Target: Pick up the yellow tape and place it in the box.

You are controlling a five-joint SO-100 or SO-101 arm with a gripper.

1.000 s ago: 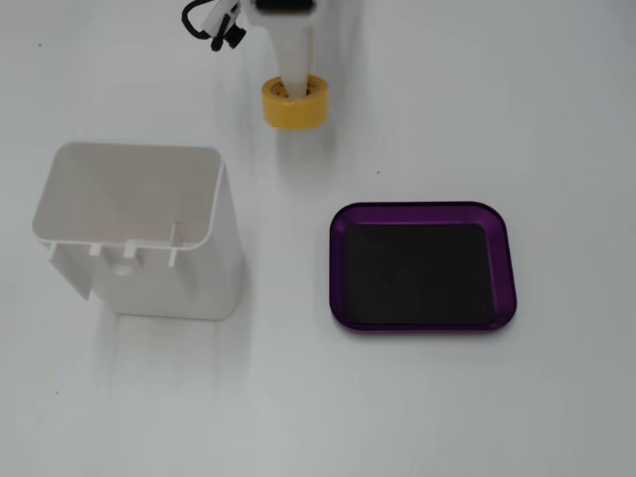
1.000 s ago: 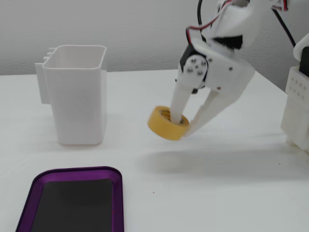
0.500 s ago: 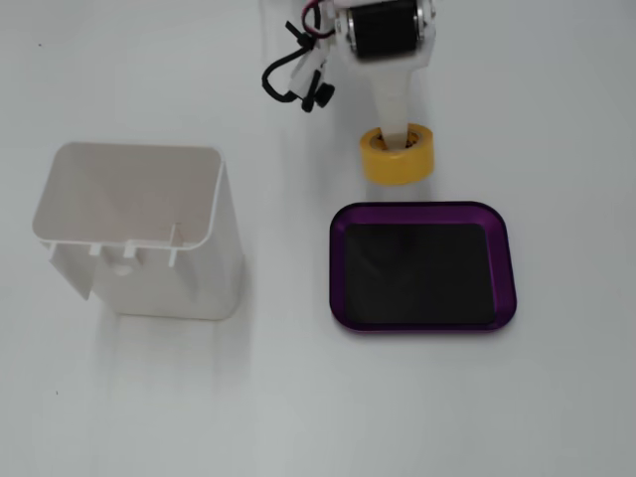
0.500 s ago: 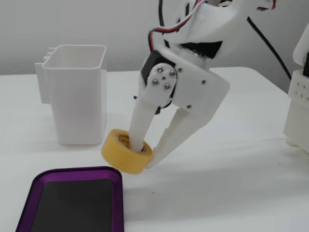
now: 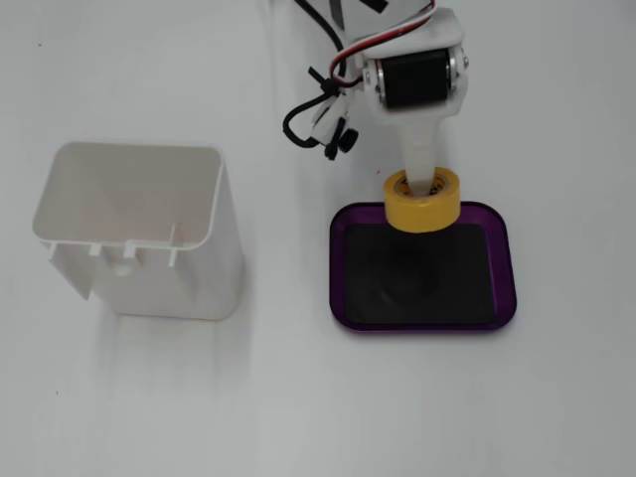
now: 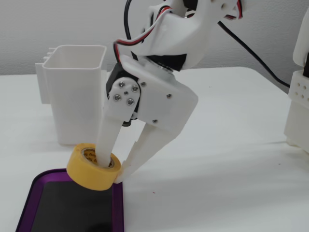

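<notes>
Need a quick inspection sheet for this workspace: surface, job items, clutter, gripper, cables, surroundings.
Surface: plain white table, faint smudges.
Job's things: small yellow masking tape roll held over the far rim of the shallow purple tray with black base; not released.
Clutter: tall white plastic open-top container, apart from the tray.
Gripper: white two-finger gripper, one finger through the roll's core, the other outside, clamping its wall.
Cables: black and red-white wires on the arm.
Surroundings: white wall; white structure at the side view's right edge.

A plain white table (image 5: 149, 397) fills one fixed view, evenly lit, with soft, faint shadows. In the other fixed view the tabletop runs back to a pale grey wall (image 6: 63, 24) of slightly rough texture. A white block (image 6: 300, 104) stands at the right edge there.
</notes>
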